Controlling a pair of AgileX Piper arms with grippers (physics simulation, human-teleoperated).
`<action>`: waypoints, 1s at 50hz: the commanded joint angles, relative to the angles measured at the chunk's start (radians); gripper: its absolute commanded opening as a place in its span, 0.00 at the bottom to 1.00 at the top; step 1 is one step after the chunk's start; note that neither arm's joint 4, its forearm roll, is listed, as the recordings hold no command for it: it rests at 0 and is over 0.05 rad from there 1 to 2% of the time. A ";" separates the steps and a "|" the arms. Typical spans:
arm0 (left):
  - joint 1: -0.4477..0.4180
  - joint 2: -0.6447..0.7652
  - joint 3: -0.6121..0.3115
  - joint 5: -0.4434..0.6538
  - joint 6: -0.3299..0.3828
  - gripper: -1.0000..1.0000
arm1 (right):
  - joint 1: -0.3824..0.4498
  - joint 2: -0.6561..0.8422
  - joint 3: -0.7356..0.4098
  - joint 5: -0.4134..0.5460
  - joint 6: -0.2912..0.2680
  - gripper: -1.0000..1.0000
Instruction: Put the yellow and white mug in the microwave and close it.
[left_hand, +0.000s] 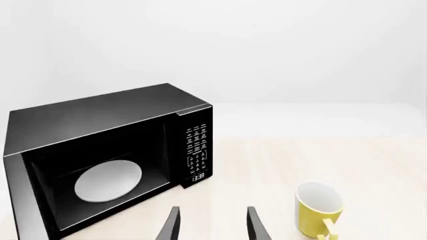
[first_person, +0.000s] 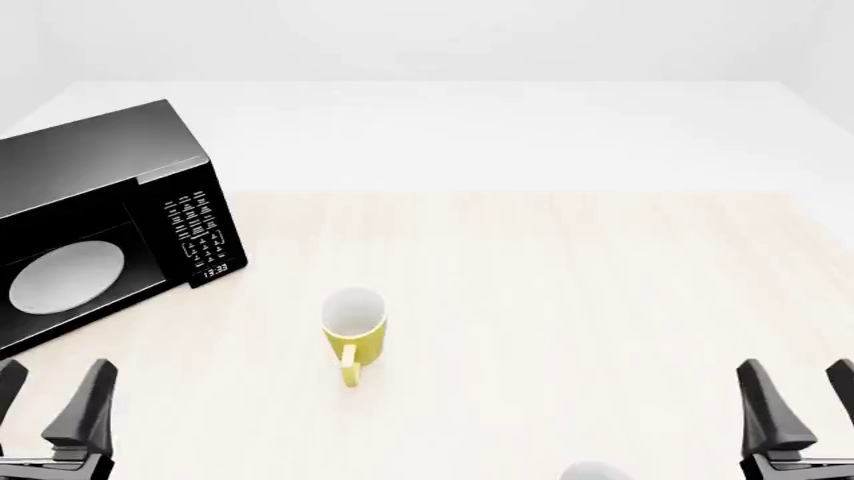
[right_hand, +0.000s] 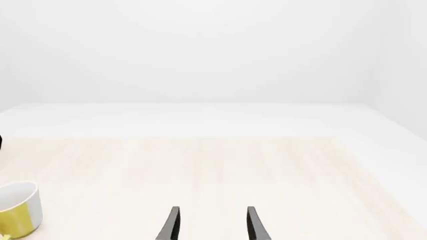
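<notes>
I see keypad on microwave (first_person: 94, 225) only in front and left wrist | its plate (first_person: 64, 277) bare | mug (first_person: 355, 333) empty, at 4 o'clock of it | left gripper (first_person: 51, 400), right gripper (first_person: 801, 400) both spread, holding nothing

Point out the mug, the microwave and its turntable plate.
mug (first_person: 355, 330), front view, yellow side wall.
microwave (first_person: 94, 150), front view, black top.
turntable plate (left_hand: 108, 181), left wrist view, plate centre.

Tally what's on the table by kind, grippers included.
Microwave: 1
Yellow and white mug: 1
Grippers: 2, left gripper and right gripper, both with fingers spread
Unidentified white thing at the front view's near edge, mostly cut off: 1
Total: 5
</notes>
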 joint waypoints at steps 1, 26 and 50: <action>0.000 0.008 -0.003 -0.001 -0.005 1.00 | 0.000 0.005 -0.003 -0.001 0.002 1.00; -0.034 -0.001 -0.017 0.024 0.007 1.00 | 0.001 0.006 -0.003 -0.001 0.002 1.00; -0.152 0.000 -0.126 0.211 0.035 1.00 | 0.001 0.006 -0.003 -0.001 0.002 1.00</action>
